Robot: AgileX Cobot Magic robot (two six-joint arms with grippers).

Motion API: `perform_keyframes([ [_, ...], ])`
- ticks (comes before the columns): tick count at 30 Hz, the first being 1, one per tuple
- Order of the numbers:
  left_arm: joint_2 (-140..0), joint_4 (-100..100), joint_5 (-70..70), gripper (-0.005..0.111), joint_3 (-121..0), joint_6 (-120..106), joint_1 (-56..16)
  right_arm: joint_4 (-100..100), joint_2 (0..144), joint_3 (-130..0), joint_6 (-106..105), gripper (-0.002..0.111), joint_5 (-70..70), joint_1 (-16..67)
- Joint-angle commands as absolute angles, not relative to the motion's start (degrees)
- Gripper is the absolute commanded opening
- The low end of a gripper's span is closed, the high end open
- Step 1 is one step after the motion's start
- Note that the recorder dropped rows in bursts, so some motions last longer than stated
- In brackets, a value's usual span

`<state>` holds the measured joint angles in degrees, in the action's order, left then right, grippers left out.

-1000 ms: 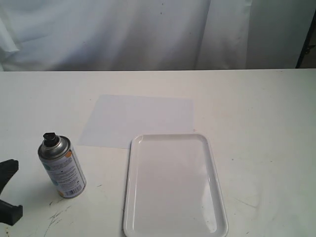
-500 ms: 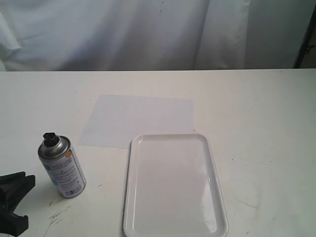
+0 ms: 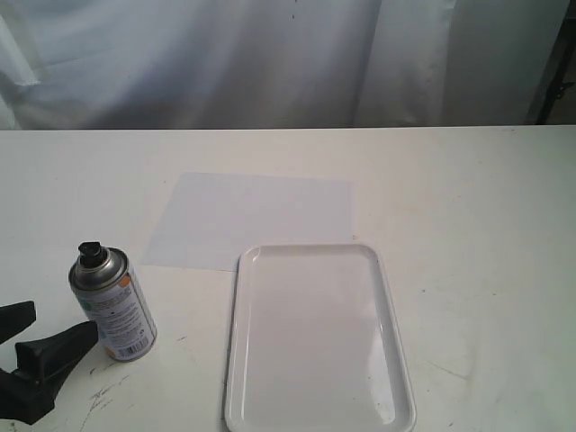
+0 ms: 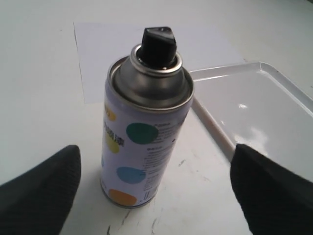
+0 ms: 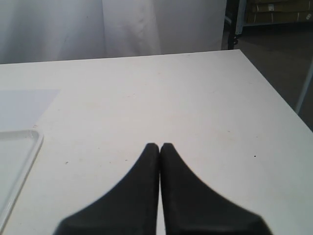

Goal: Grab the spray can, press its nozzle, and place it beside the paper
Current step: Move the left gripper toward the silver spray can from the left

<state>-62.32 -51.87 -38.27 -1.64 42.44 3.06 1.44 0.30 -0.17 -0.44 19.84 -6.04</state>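
The spray can (image 3: 114,306) stands upright on the white table at front left, with its black nozzle (image 3: 89,253) on top. In the left wrist view the can (image 4: 146,142) and nozzle (image 4: 157,43) sit straight ahead. My left gripper (image 3: 63,322) is open just left of the can, not touching it, with its fingers (image 4: 44,183) wide apart and still short of the can. The paper (image 3: 252,219) lies flat behind the can. My right gripper (image 5: 160,147) is shut on nothing over bare table and is out of the exterior view.
A glossy white tray (image 3: 243,270) with a raised rim lies right of the can, its far edge over the paper's near edge. It also shows as the tray (image 4: 220,142) and the tray (image 5: 29,152). A white curtain hangs behind the table. The table's right edge (image 5: 274,93) drops off near my right gripper.
My left gripper has moved right, closing in on the can, with one finger now reaching near it. The can, paper and tray have not moved.
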Motion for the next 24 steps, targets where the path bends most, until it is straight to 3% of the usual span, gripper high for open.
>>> perform_keyframes([
  [1, -62.1, -51.4, -41.9, 0.075, -1.7, 40.2, 2.6, 1.1, 0.0, 0.0, -0.5, 0.0, 19.7, -6.4],
  [24, -64.4, -47.1, -45.2, 0.069, -1.7, 32.5, 2.6, 1.1, 0.0, 0.0, -0.5, 0.0, 19.7, -6.4],
])
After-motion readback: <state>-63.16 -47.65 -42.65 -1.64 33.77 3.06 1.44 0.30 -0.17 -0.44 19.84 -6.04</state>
